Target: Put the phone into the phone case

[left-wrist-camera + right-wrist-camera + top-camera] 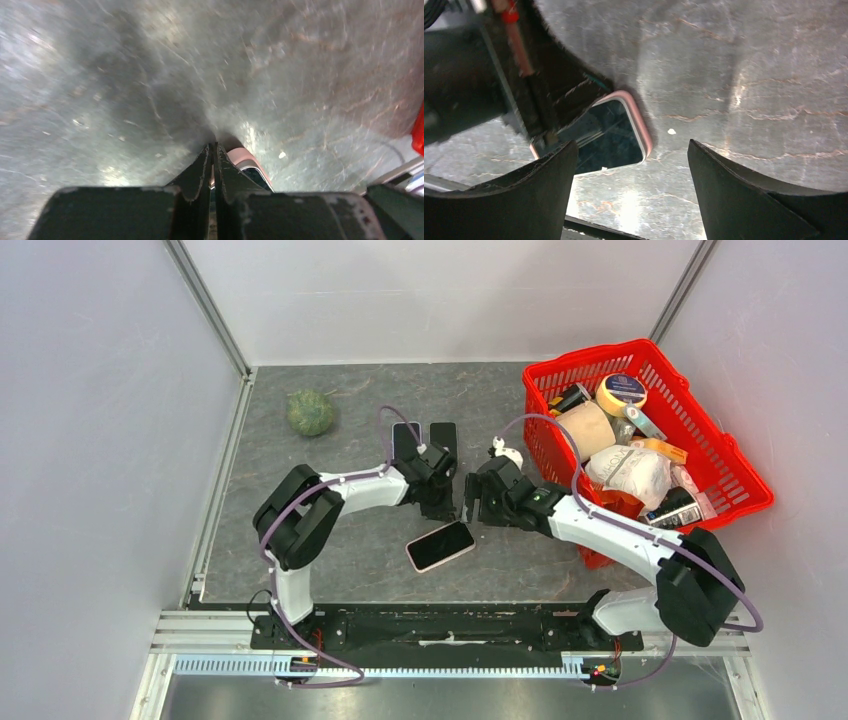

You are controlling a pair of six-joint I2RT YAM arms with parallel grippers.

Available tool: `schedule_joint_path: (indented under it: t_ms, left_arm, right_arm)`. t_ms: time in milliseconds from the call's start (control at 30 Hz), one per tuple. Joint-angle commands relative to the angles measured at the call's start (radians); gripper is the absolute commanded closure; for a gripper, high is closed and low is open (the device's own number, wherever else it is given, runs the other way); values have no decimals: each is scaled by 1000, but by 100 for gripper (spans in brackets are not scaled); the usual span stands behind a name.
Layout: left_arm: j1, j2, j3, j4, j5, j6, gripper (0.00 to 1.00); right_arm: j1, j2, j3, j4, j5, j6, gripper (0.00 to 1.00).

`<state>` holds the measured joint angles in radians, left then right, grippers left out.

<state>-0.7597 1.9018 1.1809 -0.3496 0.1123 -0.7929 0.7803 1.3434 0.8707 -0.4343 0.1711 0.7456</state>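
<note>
A phone [440, 545] with a dark screen sits inside a pink case and lies flat on the grey table, in front of both grippers. It also shows in the right wrist view [616, 132], and one corner shows in the left wrist view [250, 162]. My left gripper [439, 508] is shut with nothing between its fingers. Its tips [215, 146] sit at the phone's far corner, and I cannot tell whether they touch it. My right gripper [472, 504] is open and empty, just right of the left one and above the bare table beside the phone [631, 142].
Two dark flat rectangles [443, 433] lie side by side behind the left gripper, partly hidden by it. A red basket [740, 465] full of household items stands at the right. A green ball [310, 412] lies at the back left. The table's front rail [599, 227] is close by.
</note>
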Motion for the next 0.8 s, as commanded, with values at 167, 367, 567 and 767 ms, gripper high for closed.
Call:
schedule_joint_path:
  t_ms: [167,367,567,767]
  left_arm:
    - [-36,-241,-73,-115,-144,16,75]
    - [-37,-411,-187,-126,-133,-23,67]
    - [-95,-451,-299,-60,-65,-63,70]
    - [-126,-415,-324,-4,-48,-103,76]
  right_arm:
    - [-18,32,-50,2,-85,-48,23]
    - [-9,69,-84,40,-157,-48,33]
    - [36,116,-80,63,-164,-55,38]
    - [75,168,-69,59,-138,-54,42]
